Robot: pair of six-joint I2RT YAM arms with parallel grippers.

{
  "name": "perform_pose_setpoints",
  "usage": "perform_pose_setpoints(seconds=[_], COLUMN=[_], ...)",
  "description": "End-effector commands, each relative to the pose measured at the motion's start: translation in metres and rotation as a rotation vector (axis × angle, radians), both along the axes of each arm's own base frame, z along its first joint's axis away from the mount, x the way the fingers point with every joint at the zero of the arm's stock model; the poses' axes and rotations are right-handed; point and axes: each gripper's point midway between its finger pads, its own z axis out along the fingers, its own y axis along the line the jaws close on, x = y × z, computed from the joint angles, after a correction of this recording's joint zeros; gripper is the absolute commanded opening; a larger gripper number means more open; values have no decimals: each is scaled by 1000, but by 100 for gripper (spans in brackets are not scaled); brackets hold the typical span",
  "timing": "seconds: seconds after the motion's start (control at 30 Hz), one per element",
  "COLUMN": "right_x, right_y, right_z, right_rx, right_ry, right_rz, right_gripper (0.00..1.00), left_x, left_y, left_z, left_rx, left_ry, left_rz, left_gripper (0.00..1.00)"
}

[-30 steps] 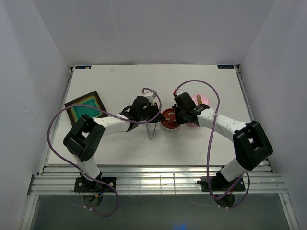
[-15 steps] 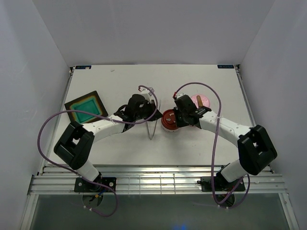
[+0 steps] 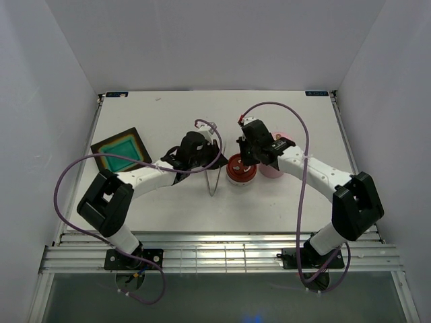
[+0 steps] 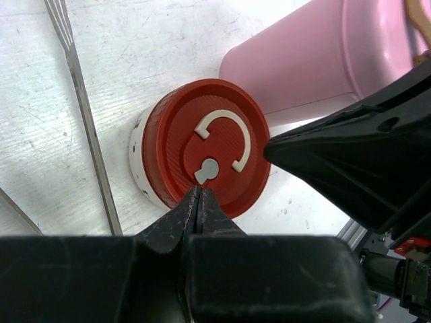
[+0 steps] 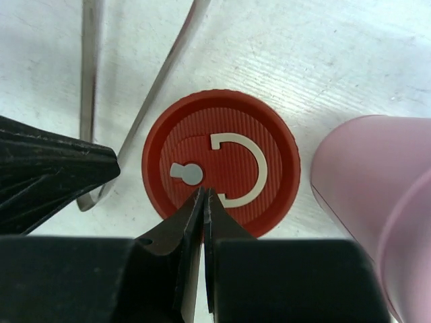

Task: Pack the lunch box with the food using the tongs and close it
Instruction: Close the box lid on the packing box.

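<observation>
The lunch box is a round white tub with a ribbed red lid lying flat on it, mid-table. My left gripper is shut and empty, its tips over the lid's near rim. From the other side my right gripper is shut and empty too, tips over the lid beside its white C-shaped mark. The tongs lie on the table just left of the lunch box, also seen as tongs and tongs. No food shows, only an orange-tan handle on top of the pink container.
A pink container stands right against the lunch box's right side, partly under my right arm. A black square tray with a teal inside lies at the table's left edge. White walls close in the table on three sides.
The red lid still lies flat on the tub, as before. My right gripper has moved back and slightly left over it. The left arm shifted early, then stayed.
</observation>
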Motion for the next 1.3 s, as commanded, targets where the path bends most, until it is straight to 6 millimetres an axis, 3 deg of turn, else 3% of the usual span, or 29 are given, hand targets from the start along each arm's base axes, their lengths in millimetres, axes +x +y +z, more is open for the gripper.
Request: perform_pose_setpoints(seconds=[0.0,0.1,0.17,0.3,0.47,0.63,0.7,0.8,0.9,1.0,1.27], right_x=[3,-6,-9,-11,-12,1,3,-7,-17,-22,-34], right_y=[7,5,2,-3,-8,-11,-21,-33,-32,-29,-22], right_z=[-32,-55,-60,-55,-35,14,17,-11,-41,-56,-59], right_rx=[-33,-44,-39,-41,-26,-18,-40,-81,-74,-80,-48], right_ry=[59,110,109,93,47,-43,-61,-20,31,70,82], right_rz=[24,24,18,6,-3,-23,-51,-78,-57,-46,-15], right_gripper=[8,8,8,8,8,8,8,8,8,8,8], left_x=[8,4,-1,0,2,9,13,17,17,20,32], left_y=[-8,-10,-9,-7,-6,-8,-8,-10,-11,-13,-12], left_z=[-3,-28,-38,-38,-18,2,1,-2,-12,-22,-51], left_rx=[-8,6,12,18,-5,-12,9,24,29,46,114], left_ry=[7,55,69,56,14,-21,-25,-15,-1,11,49], left_rz=[-7,-17,-14,-3,4,8,15,12,11,15,40], left_gripper=[9,8,7,7,8,11,11,10,10,10,9])
